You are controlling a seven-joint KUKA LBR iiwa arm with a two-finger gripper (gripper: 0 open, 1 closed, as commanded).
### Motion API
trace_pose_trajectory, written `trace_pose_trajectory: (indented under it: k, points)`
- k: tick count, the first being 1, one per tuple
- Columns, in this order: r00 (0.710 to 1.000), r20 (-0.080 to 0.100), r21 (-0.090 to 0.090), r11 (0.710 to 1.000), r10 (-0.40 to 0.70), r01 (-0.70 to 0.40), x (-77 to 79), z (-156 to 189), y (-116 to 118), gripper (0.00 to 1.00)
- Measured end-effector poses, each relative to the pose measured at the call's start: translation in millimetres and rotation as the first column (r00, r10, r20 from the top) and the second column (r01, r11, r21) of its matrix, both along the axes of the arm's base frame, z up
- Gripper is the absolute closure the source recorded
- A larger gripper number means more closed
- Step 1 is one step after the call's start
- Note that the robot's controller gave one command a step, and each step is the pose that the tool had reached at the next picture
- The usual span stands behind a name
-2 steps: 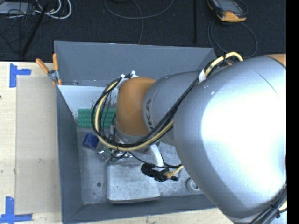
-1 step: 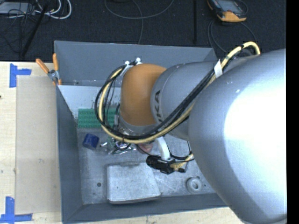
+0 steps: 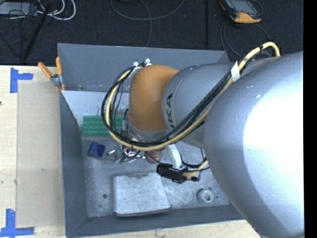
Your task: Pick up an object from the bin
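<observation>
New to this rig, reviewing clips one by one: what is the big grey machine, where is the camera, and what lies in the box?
One camera looks down from above, slightly sideways. The big grey shape is a robot arm reaching in from the right; the orange cover and cables are its wrist. Its gripper sits low in the grey metal bin, mostly hidden, so whether it holds anything is unclear. Nearby lie a green ridged block, a small blue block and a flat grey pad.
</observation>
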State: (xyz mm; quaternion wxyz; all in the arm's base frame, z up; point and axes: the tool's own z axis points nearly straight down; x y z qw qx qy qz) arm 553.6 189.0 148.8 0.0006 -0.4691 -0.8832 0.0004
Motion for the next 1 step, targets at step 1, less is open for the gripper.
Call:
trace_pose_trajectory:
  k: [1]
  points:
    - [1.0, -0.001, 0.0, 1.0, 0.003, -0.003, 0.0, 4.1, -0.1, 1.0]
